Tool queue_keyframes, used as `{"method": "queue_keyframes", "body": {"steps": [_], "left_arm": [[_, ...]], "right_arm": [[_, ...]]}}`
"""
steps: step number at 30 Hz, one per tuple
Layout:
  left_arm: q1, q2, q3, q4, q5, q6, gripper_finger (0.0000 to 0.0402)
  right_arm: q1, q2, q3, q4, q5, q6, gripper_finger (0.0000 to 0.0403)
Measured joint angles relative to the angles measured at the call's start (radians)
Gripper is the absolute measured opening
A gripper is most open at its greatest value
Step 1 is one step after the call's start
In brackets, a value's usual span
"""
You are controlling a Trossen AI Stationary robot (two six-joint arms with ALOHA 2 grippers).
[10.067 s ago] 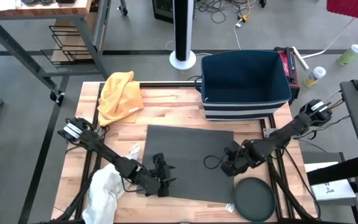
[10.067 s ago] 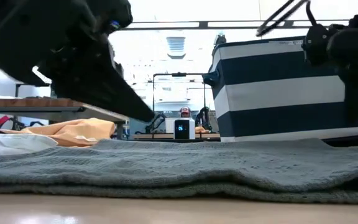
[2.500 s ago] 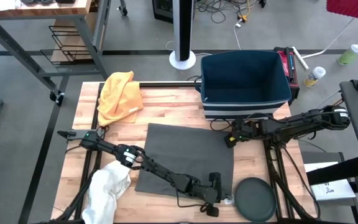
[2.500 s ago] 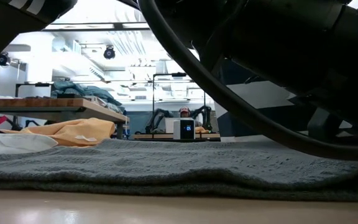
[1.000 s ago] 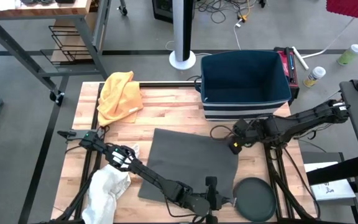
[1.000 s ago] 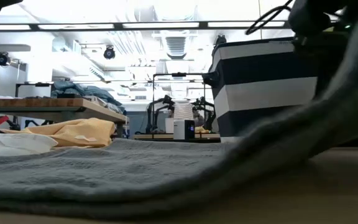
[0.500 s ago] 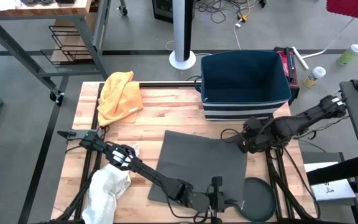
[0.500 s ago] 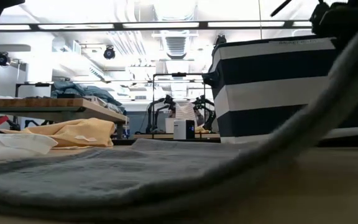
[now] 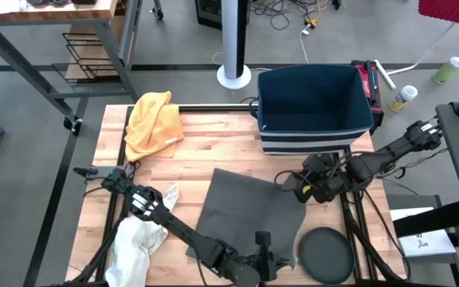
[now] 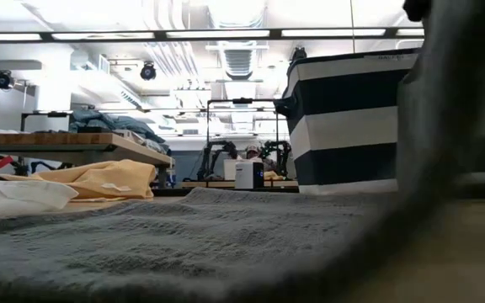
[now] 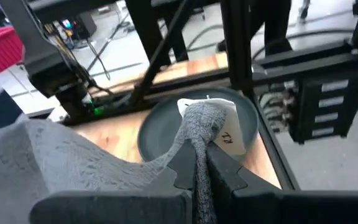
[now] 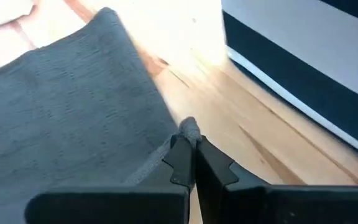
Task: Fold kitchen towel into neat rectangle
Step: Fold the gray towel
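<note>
The dark grey kitchen towel (image 9: 245,207) lies on the wooden table, its left part flat and its right edge raised; in the low view the towel (image 10: 183,236) rises steeply at the right. My left gripper (image 9: 268,255) is at the towel's near right corner, shut on it. My right gripper (image 9: 301,191) is at the far right corner, also shut on it. Each wrist view shows shut fingers with grey cloth between them. My left gripper pinches the towel's near right corner (image 11: 199,140) between its two fingers, where a white tag sits. The corner sticks out past the fingertips and is lifted off the table; the cloth falls away slack behind it. My right gripper pinches the towel's far right corner (image 12: 190,129) between its two fingers, a small tuft showing above the tips. The corner is held above the wood, and the cloth (image 12: 73,106) slopes away from it toward the table.
A navy and white striped basket (image 9: 313,108) stands at the far right. A yellow cloth (image 9: 154,119) lies at the far left, a white cloth (image 9: 134,243) at the near left. A dark round plate (image 9: 325,255) sits at the near right, next to my left gripper.
Both grippers, still shut on the right corners, have drawn the towel a little toward the table's right edge and then come back left and up. The towel's right edge has risen from a shallow slope to a steep one; its left part stays flat.
</note>
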Motion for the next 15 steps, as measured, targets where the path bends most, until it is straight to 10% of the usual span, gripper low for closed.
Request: {"method": "queue_keyframes", "body": {"steps": [15], "left_arm": [[0.037,-0.028,-0.437,0.852,-0.006,-0.192,0.0004]], "right_arm": [[-0.009,0.025,0.050,-0.162,0.029,0.095,0.0002]]}}
